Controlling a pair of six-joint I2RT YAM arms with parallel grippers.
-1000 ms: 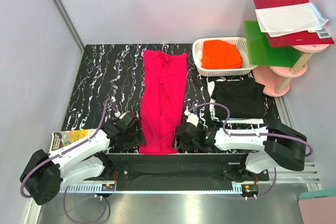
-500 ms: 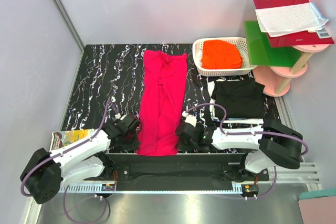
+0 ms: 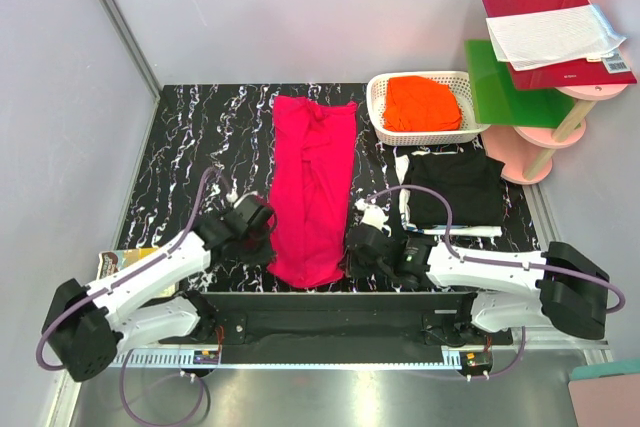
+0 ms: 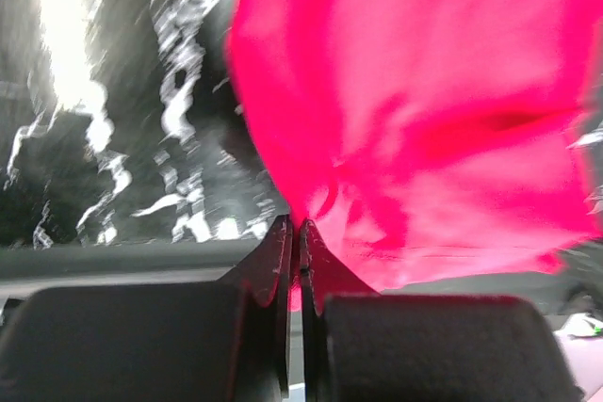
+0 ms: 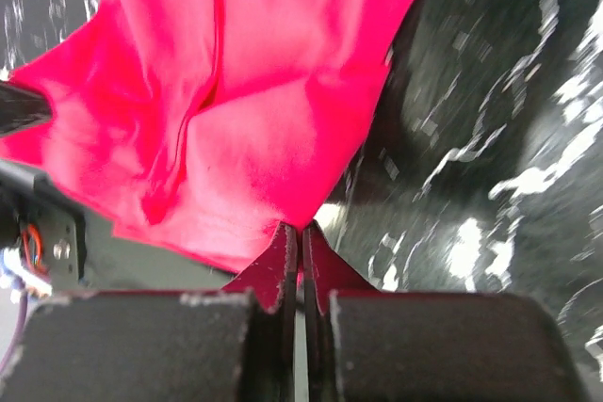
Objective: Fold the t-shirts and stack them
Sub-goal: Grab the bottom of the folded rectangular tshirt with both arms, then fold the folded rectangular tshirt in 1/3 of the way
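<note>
The left gripper (image 4: 296, 233) and right gripper (image 5: 301, 231) each clamp the pink t-shirt (image 3: 312, 187) at its near edge. Blur smears both wrist views.

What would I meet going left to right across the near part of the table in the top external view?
Printed leaflet → left end effector → pink t-shirt → right end effector → folded black t-shirt.

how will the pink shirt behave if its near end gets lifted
Probably floppy: the pink shirt bunches into soft folds where the left gripper and right gripper pinch it. It likely sags between them. Seems light, since thin pinches hold it.
</note>
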